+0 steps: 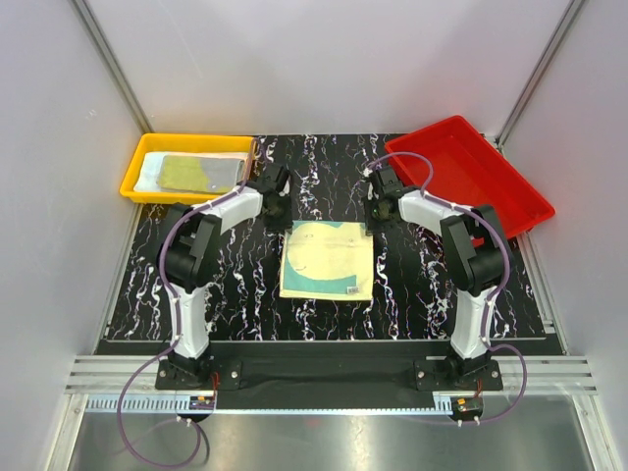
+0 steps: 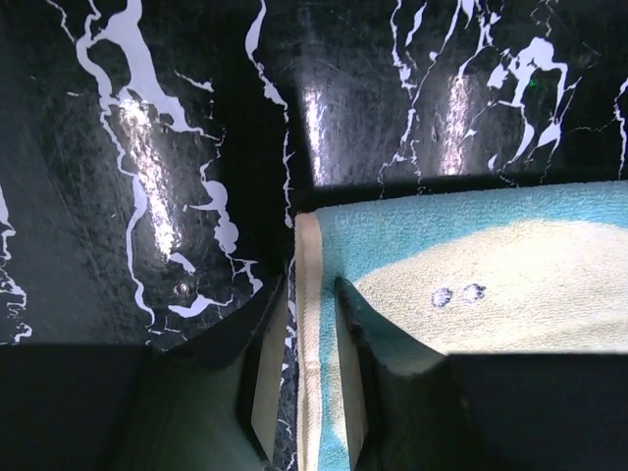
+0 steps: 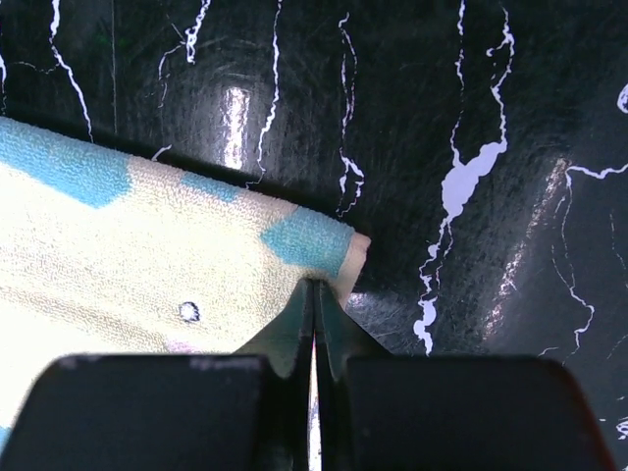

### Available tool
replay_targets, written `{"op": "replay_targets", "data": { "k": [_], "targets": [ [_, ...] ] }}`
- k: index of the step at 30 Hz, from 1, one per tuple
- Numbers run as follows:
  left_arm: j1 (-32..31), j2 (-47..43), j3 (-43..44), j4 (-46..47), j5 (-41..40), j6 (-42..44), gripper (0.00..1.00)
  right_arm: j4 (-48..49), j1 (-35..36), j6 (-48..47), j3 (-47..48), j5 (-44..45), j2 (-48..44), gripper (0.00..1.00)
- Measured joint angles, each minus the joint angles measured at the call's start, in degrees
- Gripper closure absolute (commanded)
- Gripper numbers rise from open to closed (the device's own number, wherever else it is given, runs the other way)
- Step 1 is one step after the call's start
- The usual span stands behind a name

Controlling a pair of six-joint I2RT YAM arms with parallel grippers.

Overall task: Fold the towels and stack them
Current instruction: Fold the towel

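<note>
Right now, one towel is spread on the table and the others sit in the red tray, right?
No: the top external view shows the other towels in the yellow tray, not the red tray. One towel is indeed spread on the table.

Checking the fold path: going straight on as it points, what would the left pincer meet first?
Probably the towel: its pale hem lies between the left pincer fingers; beyond, marbled tabletop, depth unclear.

Setting: robotics lab test cell. Evidence: plain white wall panels (image 1: 324, 59) in aluminium framing (image 1: 106, 57); black marble-patterned tabletop (image 1: 245, 294); left arm (image 1: 191, 257) and right arm (image 1: 478, 257) bolted to a base rail (image 1: 324, 374); purple cables (image 1: 147, 432); yellow tray (image 1: 132, 180); red tray (image 1: 471, 182).
</note>
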Motion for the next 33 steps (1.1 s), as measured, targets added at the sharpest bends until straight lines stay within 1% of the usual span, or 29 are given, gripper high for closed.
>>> {"op": "replay_targets", "data": {
  "k": [5,13,20,23,28,33],
  "targets": [
    [-0.4,0.5,1.3,-0.9,0.0,0.0,0.69,-1.0,0.0,-2.0,0.9,-0.2,0.0,0.99],
    [-0.5,-0.1,5.4,-3.3,0.0,0.3,0.66,-3.7,0.0,-3.6,5.6,-0.2,0.0,0.99],
    [-0.5,-1.0,5.6,-3.5,3.2,0.0,0.66,-3.8,-0.4,-4.5,6.0,-0.2,0.0,1.00],
    [-0.5,-0.2,5.6,-2.9,3.5,-0.1,0.66,-3.7,-1.0,-5.0,6.0,-0.1,0.5,1.00],
    [-0.5,3.9,5.7,-2.8,2.9,-0.1,0.66,-3.3,-2.3,-6.0,6.0,0.1,3.3,1.00],
    [-0.5,4.0,6.1,-2.3,2.5,-0.2,0.66,-2.5,-2.8,-6.4,6.3,-0.2,3.9,1.00]
  ]
}}
